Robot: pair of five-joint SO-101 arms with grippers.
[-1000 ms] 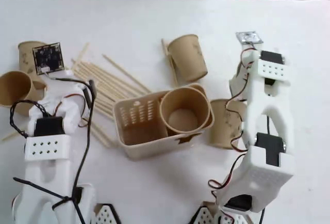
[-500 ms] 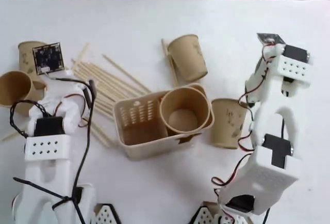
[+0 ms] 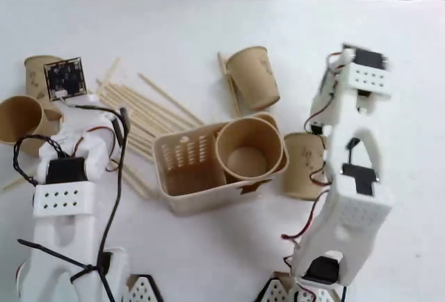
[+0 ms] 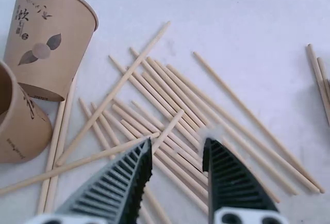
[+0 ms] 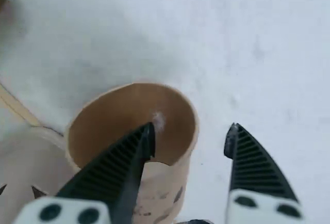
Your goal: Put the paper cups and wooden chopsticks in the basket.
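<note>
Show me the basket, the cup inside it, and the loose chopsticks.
basket [image 3: 182, 154], high view, perforated wall
cup in the basket [image 3: 247, 161], high view, inner bottom
chopsticks [image 4: 167, 94], left wrist view, middle of the pile

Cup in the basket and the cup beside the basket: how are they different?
The cup in the basket sits inside the basket; the cup beside the basket stands outside it. The right gripper hangs open over the outside cup's rim; no gripper is near the cup in the basket. Both are brown paper cups, mouths up.
</note>
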